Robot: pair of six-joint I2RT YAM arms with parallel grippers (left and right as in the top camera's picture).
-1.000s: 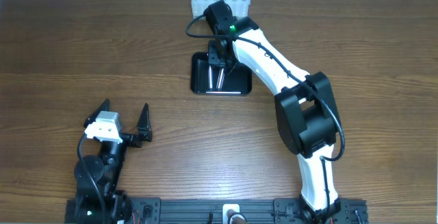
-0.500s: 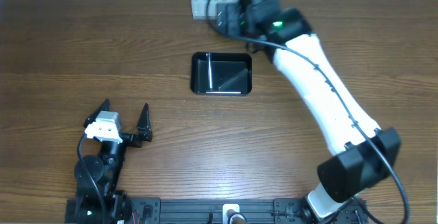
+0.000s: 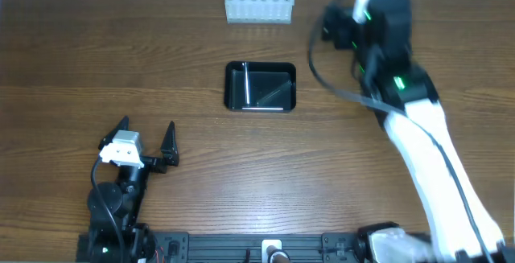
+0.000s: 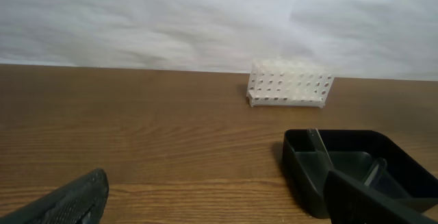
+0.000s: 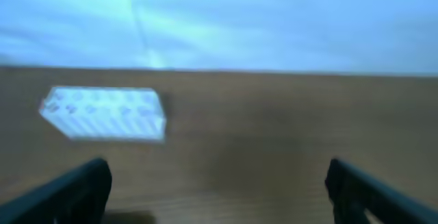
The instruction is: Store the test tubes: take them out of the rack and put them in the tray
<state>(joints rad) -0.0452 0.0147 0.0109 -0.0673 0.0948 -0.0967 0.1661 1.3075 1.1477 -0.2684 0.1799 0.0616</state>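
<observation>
The white test tube rack [image 3: 259, 4] stands at the table's back, and I cannot make out any tubes standing in it. In front of it is the black tray [image 3: 228, 86], holding two clear test tubes [image 3: 246, 86] [image 3: 278, 94]. My right gripper [image 3: 330, 26] is lifted at the back right, away from rack and tray. In its wrist view the right gripper [image 5: 219, 193] is open and holds nothing, with the rack [image 5: 102, 114] off to one side. My left gripper [image 3: 146, 137] rests open near the front left. The left gripper [image 4: 219, 207] faces the tray [image 4: 301, 176] and the rack [image 4: 290, 84].
Bare brown wooden tabletop surrounds the rack and tray. A pale wall [image 4: 205, 18] rises behind the table's back edge. The arms' bases [image 3: 265, 248] line the front edge.
My right arm left the tray, passed over the rack, then swung right and lifted away. Two tubes stay lying in the tray. The left arm has kept still.
</observation>
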